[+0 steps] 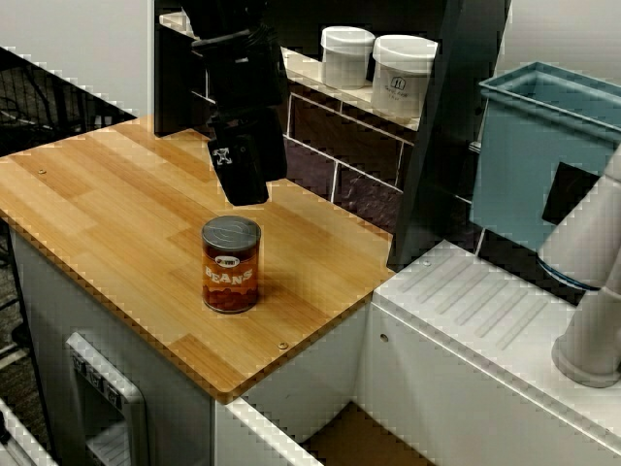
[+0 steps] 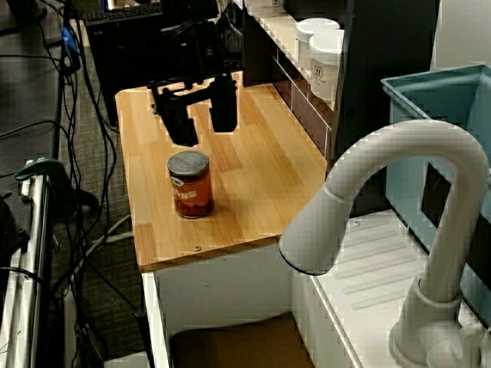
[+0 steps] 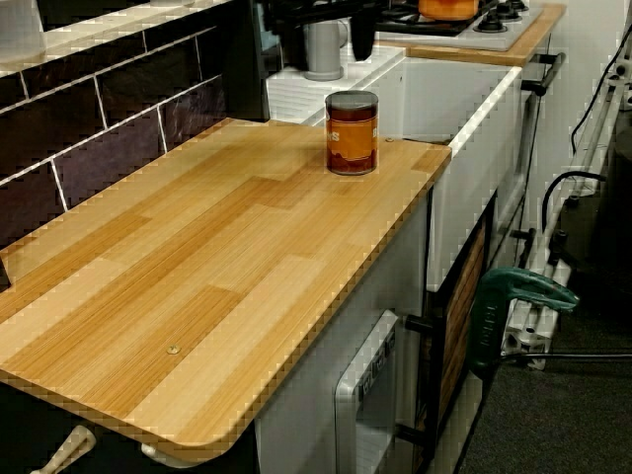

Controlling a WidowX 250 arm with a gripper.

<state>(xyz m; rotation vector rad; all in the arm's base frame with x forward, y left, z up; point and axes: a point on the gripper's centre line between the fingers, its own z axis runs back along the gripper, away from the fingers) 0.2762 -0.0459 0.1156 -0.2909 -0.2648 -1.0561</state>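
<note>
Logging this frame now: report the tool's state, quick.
Tool: open, holding nothing, hovering just above the can, not touching it.

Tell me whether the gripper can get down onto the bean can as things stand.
Probably yes. The gripper hangs open above the bean can, slightly off to one side; the can stands upright on the wooden counter, with nothing between them.

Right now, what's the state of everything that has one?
gripper: jaws open, empty, above the can, not touching.
can: upright, closed, on the wooden counter.
jars: upright, lids on, on the ledge.
bin: open top, contents hidden.
faucet: no water running.
</note>
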